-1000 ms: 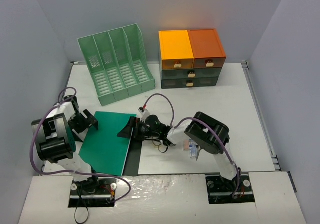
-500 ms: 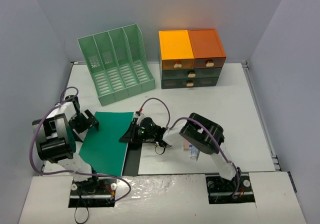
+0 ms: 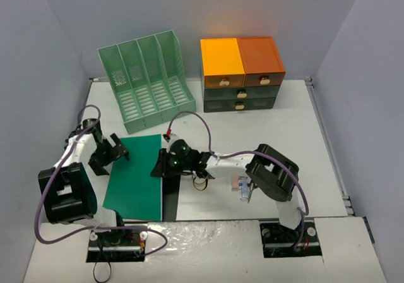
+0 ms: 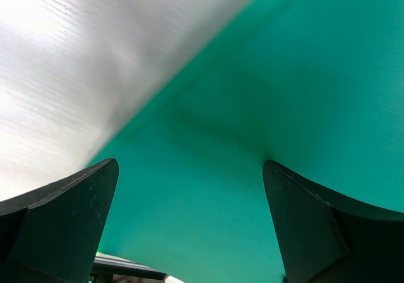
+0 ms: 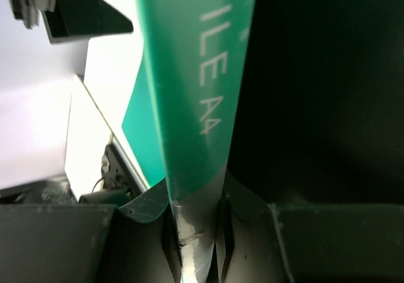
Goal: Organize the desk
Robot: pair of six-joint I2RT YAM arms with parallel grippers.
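right gripper point(image 3: 160, 167) just pinched green file folder point(image 3: 134, 180) edge | left gripper point(image 3: 113, 151) spread | folder ready to leave tabletop point(image 3: 284, 128)

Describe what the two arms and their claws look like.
The left arm and right arm have bulky black joints and white links; a purple-grey cable loops along each. Green lights dot the right wrist. The left claw and right claw are black, with broad matte wedge fingers.

Black-and-white arms point(image 3: 63, 191) (purple cables point(image 3: 187, 113))
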